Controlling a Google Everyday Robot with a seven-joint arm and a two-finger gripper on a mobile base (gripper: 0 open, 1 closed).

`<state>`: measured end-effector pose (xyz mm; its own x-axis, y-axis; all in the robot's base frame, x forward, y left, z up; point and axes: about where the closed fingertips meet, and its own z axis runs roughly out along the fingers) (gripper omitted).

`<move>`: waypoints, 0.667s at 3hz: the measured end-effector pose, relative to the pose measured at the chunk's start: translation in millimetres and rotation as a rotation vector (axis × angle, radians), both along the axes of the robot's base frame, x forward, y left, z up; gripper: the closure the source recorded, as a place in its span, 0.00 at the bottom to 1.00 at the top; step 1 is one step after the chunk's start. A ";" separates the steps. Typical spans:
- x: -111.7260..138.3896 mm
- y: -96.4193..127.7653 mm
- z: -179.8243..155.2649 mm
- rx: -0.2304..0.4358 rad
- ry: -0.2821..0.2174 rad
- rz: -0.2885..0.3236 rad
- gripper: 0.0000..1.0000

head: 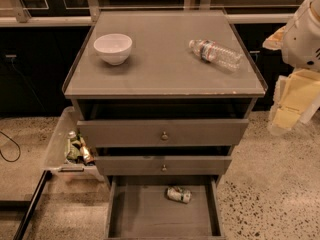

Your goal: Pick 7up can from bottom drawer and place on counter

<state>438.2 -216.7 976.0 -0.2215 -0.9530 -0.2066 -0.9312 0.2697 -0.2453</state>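
A: Quick pass. Where's the gripper?

B: The gripper [292, 101] is at the right edge of the view, beside the cabinet, roughly level with the front edge of the counter [160, 69]. It holds nothing I can see. It's open, though it's partly cut off.

A: And the can?

B: The can [179, 194] lies on its side on the floor of the bottom drawer [145, 216], toward the back and right of middle. The drawer is pulled out, so the can shows from above.

A: Any trouble reaching it?

B: Probably. The two knobbed drawers [164, 132] above stick out a bit, and the can sits just clear of the lower one's front. I'd guess a low approach from the front. It may roll, being on its side.

A: Room on top?

B: A white bowl [113, 48] is at middle left and a water bottle [216, 53] lies at middle right. The bare space between them looks like the drop spot.

A: Stage?

B: Pick not yet begun.
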 end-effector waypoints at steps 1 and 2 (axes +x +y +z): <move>1.6 -2.0 -10.4 -0.002 -0.002 -0.001 0.00; 4.6 -9.4 -51.3 0.012 0.013 0.009 0.00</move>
